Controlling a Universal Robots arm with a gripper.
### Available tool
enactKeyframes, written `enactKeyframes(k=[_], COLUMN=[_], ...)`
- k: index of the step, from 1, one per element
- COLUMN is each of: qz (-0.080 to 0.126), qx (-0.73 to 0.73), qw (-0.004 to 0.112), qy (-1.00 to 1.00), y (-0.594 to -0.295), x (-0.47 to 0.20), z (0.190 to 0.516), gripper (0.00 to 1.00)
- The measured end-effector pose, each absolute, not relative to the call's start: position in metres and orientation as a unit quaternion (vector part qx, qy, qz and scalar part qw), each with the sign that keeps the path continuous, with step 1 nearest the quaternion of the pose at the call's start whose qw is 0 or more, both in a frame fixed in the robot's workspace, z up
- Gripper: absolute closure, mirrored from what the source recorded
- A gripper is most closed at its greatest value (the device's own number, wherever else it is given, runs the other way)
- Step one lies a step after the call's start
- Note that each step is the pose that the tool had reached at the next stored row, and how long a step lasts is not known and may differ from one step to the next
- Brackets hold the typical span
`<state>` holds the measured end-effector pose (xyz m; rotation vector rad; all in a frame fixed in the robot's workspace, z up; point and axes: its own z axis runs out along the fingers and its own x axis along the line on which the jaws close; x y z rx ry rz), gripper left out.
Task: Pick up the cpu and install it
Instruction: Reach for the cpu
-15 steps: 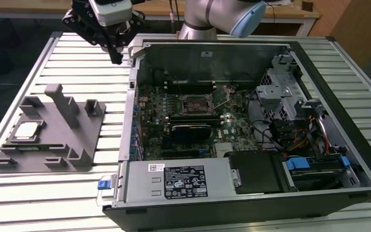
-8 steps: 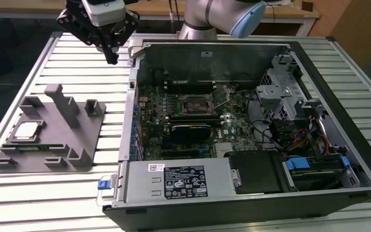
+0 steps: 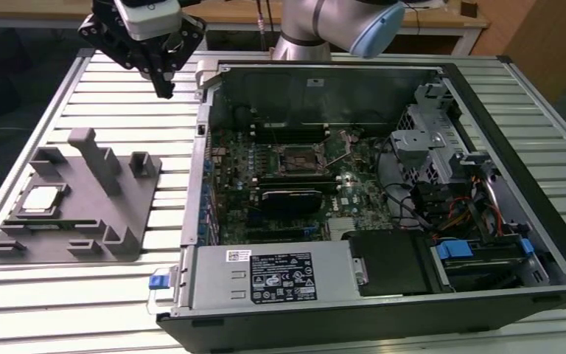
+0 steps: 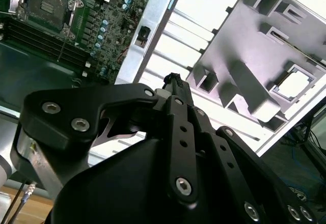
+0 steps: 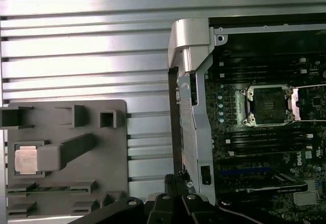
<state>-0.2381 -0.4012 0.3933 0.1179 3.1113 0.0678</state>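
Note:
The cpu (image 3: pixel 42 199) is a small silvery square lying flat in a recess of the grey holder (image 3: pixel 116 214) on the slatted table, at the exterior view's left. It also shows as a bright square in both wrist views, cpu (image 4: pixel 295 84) and cpu (image 5: pixel 25 160). My gripper (image 3: pixel 165 90) hangs above the table behind the holder, beside the open computer case's corner, well apart from the cpu. Its black fingers meet at the tip with nothing between them, gripper (image 4: pixel 173 79), gripper (image 5: pixel 175 179). The motherboard's socket (image 3: pixel 303 156) stands open inside the case, socket (image 5: pixel 269 104).
The open computer case (image 3: pixel 519 243) fills the middle and the exterior view's right, with a metal side wall (image 5: pixel 191 81) between gripper and motherboard. Upright grey posts (image 3: pixel 96 158) rise from the holder near the cpu. Bare slatted table (image 3: pixel 126 103) lies below the gripper.

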Motion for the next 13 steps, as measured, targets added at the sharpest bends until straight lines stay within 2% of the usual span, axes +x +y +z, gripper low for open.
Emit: enactKeyframes(k=[13], qz=[0.022], qx=[0.038], qw=[0.014], qy=[0.999], y=[-0.402], x=[-0.253], z=[0.393], gripper=[0.89])
